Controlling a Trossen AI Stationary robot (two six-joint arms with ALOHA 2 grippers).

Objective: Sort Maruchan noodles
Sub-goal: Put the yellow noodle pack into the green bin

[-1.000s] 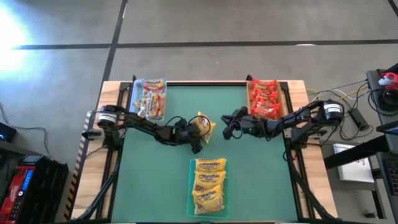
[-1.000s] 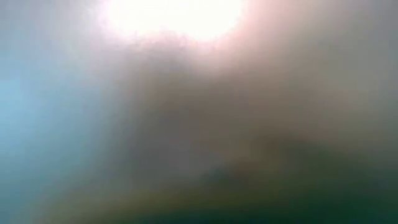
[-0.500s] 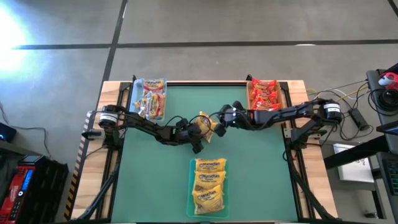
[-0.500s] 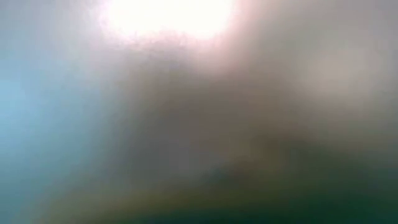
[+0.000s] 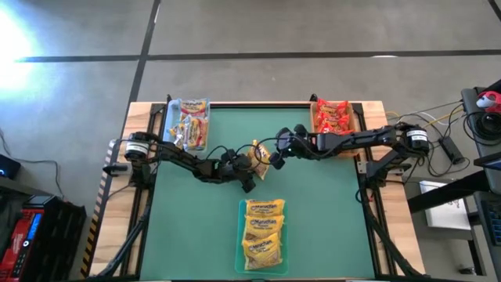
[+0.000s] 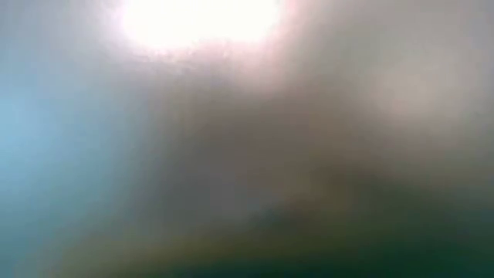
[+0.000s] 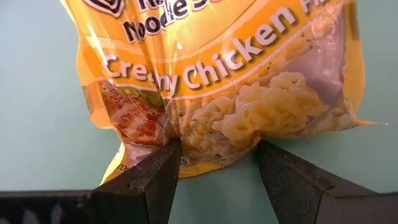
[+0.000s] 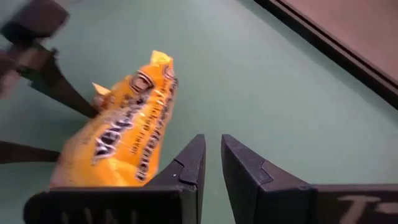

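Held near the middle of the green worktop (image 5: 329,204): one yellow noodle packet (image 5: 257,153), its lower edge pinched between the fingers (image 7: 146,180) of the left gripper (image 5: 246,163), which stand fairly wide apart around the crinkled plastic. Tilted in the left wrist view, label toward the camera, noodle print just above the fingertips.

Reaching in from the left edge, bent low across the worktop: left arm (image 5: 180,157), wrist turned toward the centre.

Stretched nearly straight from the right edge toward the same spot: right arm (image 5: 352,141). Right gripper (image 5: 275,150) just beside the packet's right side, fingers (image 8: 186,171) almost together with only a thin slot between them and nothing in it; in the right wrist view, packet (image 8: 121,140) just beside those fingertips, not between them.

Elsewhere: orange-and-white packets (image 5: 190,123) in a tray at the back left, red packets (image 5: 333,124) in a tray at the back right, more yellow packets (image 5: 264,233) stacked in a tray at the front centre.

Low view: only a blur, nothing readable.
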